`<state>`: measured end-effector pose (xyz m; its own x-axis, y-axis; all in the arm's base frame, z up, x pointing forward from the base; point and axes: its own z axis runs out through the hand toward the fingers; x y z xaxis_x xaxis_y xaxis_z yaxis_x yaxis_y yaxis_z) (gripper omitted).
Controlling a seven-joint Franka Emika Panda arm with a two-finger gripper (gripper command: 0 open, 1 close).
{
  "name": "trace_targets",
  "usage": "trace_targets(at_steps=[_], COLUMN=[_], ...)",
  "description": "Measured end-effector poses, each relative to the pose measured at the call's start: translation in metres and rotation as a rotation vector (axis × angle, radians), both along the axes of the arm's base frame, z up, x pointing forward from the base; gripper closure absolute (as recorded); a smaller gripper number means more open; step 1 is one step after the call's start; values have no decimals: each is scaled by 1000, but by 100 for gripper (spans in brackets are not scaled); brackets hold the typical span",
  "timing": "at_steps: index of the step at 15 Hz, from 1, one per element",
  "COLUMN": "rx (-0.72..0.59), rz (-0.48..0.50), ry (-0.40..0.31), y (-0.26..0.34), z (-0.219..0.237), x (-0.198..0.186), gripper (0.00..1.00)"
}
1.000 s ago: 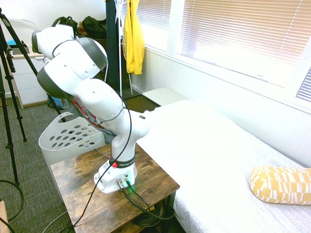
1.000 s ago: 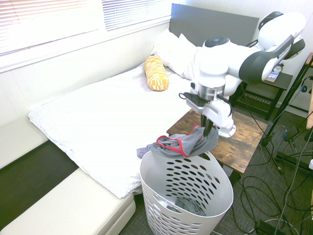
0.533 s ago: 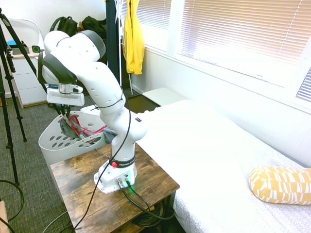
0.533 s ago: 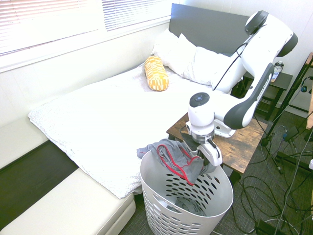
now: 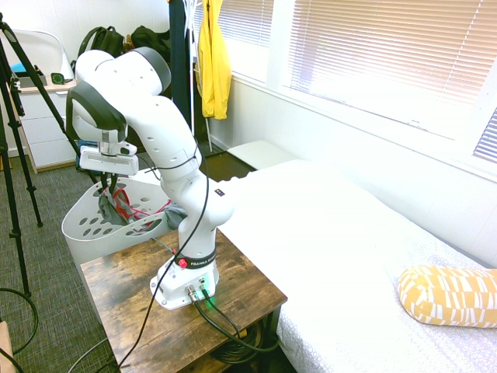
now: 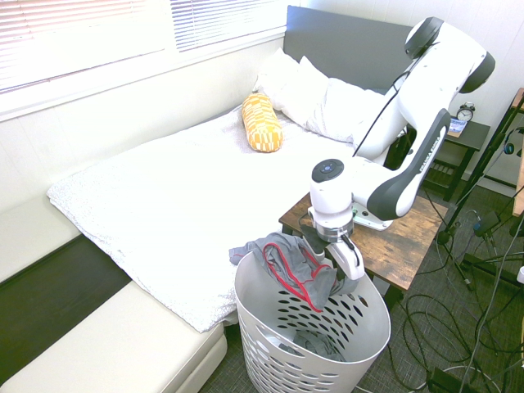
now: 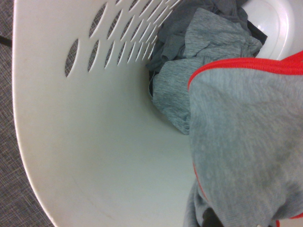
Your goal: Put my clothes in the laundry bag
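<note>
The clothes, a grey garment with red trim (image 6: 288,264), hang partly inside the mouth of the laundry bag, a white holed basket (image 6: 327,337), with one end draped over its rim toward the bed. My gripper (image 6: 341,270) is lowered to the basket's rim and shut on the garment. From the other side the gripper (image 5: 109,189) sits just above the basket (image 5: 97,226), with the garment (image 5: 124,205) dangling inside. The wrist view looks down the basket's inner wall (image 7: 94,151), with the garment (image 7: 246,137) close up.
Other grey clothes (image 7: 203,52) lie at the basket's bottom. A wooden table (image 6: 409,237) stands beside the basket, with the white bed (image 6: 164,196) and a yellow patterned pillow (image 6: 260,121) beyond. A yellow jacket (image 5: 213,62) hangs by the window.
The arm lowered the garment into the basket's mouth. In the last half second it only shifted slightly.
</note>
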<state>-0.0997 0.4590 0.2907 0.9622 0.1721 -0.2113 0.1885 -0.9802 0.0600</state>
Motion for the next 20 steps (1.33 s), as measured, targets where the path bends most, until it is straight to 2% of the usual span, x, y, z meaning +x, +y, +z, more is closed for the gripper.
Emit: trace_targets(at_steps=[3, 6, 11, 14, 16, 20], rx=[13, 29, 62, 65, 51, 8], rz=[-9, -40, -131, -181, -241, -415], ry=[-8, -23, -48, -96, -150, -269], y=[-1, 0, -22, -49, -80, -188], z=[2, 12, 37, 51, 64, 82], x=[6, 30, 107, 150, 196, 324], gripper=[0, 0, 0, 0, 0, 0])
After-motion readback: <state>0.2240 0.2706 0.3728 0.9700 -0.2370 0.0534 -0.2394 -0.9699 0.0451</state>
